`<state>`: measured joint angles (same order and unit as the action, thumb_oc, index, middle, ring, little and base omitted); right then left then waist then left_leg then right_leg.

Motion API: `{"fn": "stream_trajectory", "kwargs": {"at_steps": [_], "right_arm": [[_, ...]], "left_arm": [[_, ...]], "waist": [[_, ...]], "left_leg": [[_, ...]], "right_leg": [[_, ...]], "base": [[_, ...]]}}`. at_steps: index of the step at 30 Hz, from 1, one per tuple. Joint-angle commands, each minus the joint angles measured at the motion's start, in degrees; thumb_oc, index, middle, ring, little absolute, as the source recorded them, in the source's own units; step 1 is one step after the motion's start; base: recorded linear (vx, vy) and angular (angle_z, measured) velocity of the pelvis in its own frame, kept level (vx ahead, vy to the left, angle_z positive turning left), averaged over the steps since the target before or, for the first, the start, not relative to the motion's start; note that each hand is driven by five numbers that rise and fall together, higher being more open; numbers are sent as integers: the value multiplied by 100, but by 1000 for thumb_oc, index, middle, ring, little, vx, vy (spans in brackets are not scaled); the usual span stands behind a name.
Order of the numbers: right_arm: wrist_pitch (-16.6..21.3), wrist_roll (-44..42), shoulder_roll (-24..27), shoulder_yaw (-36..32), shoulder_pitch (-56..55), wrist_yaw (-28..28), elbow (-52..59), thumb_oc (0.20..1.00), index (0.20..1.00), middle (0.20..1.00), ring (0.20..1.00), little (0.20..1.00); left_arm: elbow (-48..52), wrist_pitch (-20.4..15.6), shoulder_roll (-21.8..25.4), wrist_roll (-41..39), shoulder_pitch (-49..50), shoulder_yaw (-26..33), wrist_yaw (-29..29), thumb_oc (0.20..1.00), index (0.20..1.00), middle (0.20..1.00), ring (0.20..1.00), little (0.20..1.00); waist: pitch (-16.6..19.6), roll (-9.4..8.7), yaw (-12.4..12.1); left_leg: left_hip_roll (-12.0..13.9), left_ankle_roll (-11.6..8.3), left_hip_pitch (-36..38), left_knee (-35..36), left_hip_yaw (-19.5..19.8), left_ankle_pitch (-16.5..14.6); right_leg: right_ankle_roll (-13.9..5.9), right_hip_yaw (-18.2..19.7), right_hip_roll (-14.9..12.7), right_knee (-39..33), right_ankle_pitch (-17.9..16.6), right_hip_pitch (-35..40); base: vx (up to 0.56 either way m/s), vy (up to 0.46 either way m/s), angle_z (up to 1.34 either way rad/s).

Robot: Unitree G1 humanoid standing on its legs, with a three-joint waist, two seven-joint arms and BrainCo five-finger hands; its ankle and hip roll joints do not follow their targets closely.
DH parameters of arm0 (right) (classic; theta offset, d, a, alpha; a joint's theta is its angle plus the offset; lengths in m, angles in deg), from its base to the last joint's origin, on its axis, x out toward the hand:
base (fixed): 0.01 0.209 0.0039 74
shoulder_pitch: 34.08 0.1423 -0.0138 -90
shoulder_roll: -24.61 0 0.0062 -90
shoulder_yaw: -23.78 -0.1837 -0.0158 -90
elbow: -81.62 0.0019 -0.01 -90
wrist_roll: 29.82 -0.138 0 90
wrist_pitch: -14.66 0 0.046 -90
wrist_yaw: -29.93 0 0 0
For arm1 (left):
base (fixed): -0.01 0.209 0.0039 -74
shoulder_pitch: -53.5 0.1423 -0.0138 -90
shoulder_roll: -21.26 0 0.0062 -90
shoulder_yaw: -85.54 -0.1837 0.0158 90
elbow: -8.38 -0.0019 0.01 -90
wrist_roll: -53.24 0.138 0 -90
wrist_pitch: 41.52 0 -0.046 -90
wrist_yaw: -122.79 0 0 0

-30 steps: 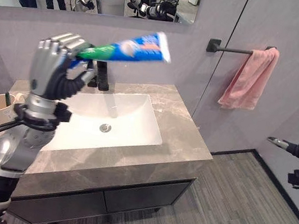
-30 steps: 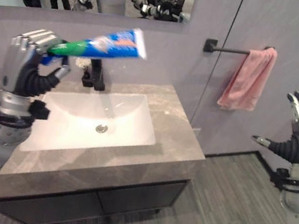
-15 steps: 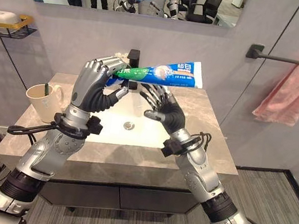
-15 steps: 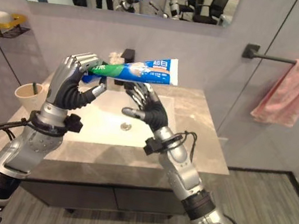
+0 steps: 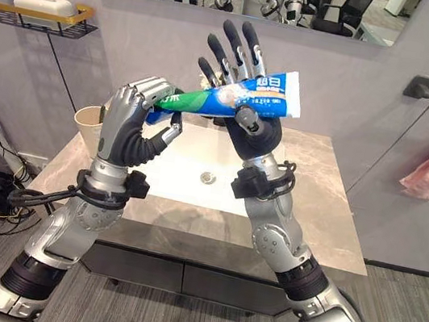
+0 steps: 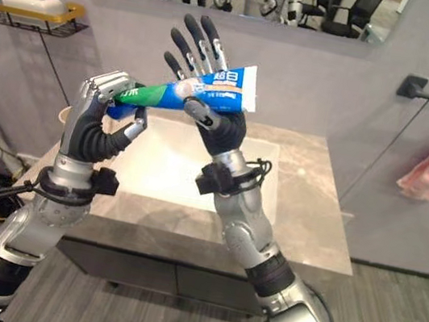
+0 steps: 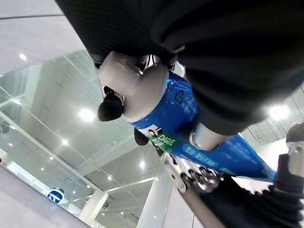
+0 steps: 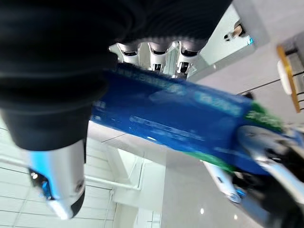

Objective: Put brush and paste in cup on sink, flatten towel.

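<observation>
left hand (image 5: 133, 119) curled round paste (image 5: 236, 99) cap end | right hand (image 5: 246, 92) fingers straight behind tube, thumb in front, likely handover | cup (image 5: 90, 122) beyond left fingers

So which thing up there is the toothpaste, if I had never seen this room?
Find the white sink set in the grey stone counter under the mirror. Above it the robot's two hands meet: the left hand is curled round one end of a long tube, and the right hand stands behind it with straight fingers. That tube is the toothpaste, blue and green, the brightest thing there.
</observation>
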<state>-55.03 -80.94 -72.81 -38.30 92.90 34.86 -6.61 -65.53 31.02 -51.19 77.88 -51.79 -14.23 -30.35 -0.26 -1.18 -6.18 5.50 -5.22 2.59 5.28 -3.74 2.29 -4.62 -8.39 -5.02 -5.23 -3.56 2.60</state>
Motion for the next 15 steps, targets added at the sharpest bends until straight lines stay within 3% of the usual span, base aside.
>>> {"fn": "stream_trajectory", "kwargs": {"at_steps": [1,7,9,10,15], "right_arm": [[465,-236,-202,-306,510,-79,328,1000,1000,1000,1000,1000],[440,-443,-267,-127,282,-77,319,1000,1000,1000,1000,1000],[432,-474,-283,-97,229,-80,296,671,671,671,671,671],[409,-523,-323,-47,157,-70,236,200,200,200,200,200],[433,-449,-350,-49,25,-212,149,200,200,200,200,200]], "left_arm": [[191,-155,265,-343,-148,150,265,200,200,200,200,200],[107,-126,214,-506,59,92,241,200,200,200,200,200],[103,-114,214,-504,84,98,252,200,200,200,200,200],[118,-102,192,-523,109,81,248,200,200,200,200,200],[144,-84,163,-559,223,81,233,200,200,200,200,200]], "waist": [[122,-267,4],[123,-281,-12],[129,-280,-3],[131,-280,3],[130,-266,24]], "left_leg": [[-37,57,139,-28,39,-271],[-37,60,120,-28,23,-255],[-33,61,118,-28,19,-255],[-28,64,119,-28,10,-256],[-30,70,124,-28,-15,-259]], "right_leg": [[-148,-50,-304,23,-79,152],[-136,-58,-314,23,-97,119],[-137,-52,-317,23,-102,107],[-139,-49,-317,23,-103,99],[-142,-27,-317,23,-111,83]], "base": [[0,0,0],[0,0,0],[0,0,0],[0,0,0],[0,0,0]]}}
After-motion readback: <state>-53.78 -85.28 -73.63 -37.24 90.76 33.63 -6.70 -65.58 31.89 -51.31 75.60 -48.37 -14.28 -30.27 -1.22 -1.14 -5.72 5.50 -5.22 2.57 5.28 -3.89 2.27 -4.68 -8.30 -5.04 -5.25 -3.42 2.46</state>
